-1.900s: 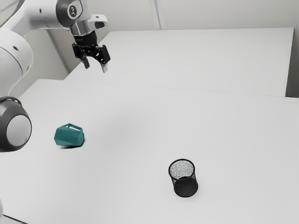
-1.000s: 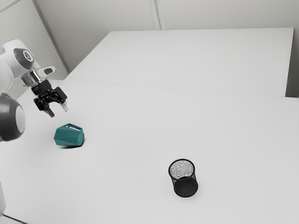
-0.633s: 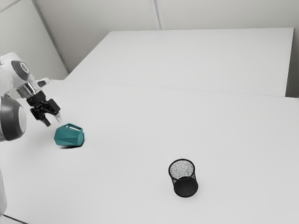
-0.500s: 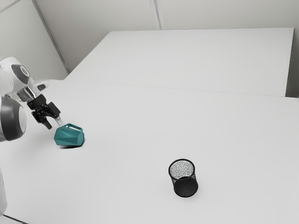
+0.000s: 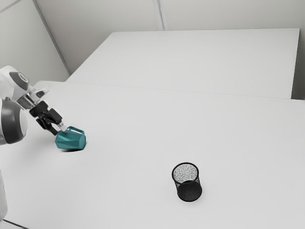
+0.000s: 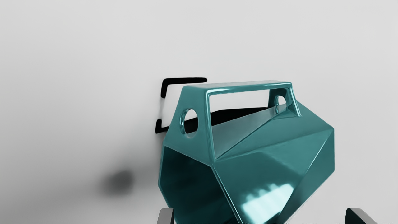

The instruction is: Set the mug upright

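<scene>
Teal mug [image 5: 70, 140] is lying on its side, handle [image 5: 76, 129] up, toward the desk [image 5: 124, 157] edge at the exterior view's left. Gripper [image 5: 59, 131] is reaching down at it, fingers standing apart; arm's round emblem [image 5: 22, 77] is showing too small to read

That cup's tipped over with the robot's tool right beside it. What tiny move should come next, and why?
Probably ease the open tool slightly farther over the mug, which lies on its side: the fingers stand wide apart and aren't gripping it.

Glossy, smooth, faceted teal mug [image 6: 264, 168]; matt table [image 6: 77, 62]
</scene>
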`<action>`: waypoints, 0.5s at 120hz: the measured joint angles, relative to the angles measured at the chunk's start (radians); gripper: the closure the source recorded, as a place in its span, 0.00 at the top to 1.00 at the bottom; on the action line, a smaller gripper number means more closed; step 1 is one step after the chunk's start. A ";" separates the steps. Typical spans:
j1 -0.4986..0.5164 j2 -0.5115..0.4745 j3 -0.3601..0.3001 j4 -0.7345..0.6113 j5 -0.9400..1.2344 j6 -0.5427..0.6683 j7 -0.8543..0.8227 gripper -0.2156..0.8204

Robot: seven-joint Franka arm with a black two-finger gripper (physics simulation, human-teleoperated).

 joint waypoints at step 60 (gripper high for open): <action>0.007 0.000 0.017 -0.027 -0.106 -0.063 0.062 0.79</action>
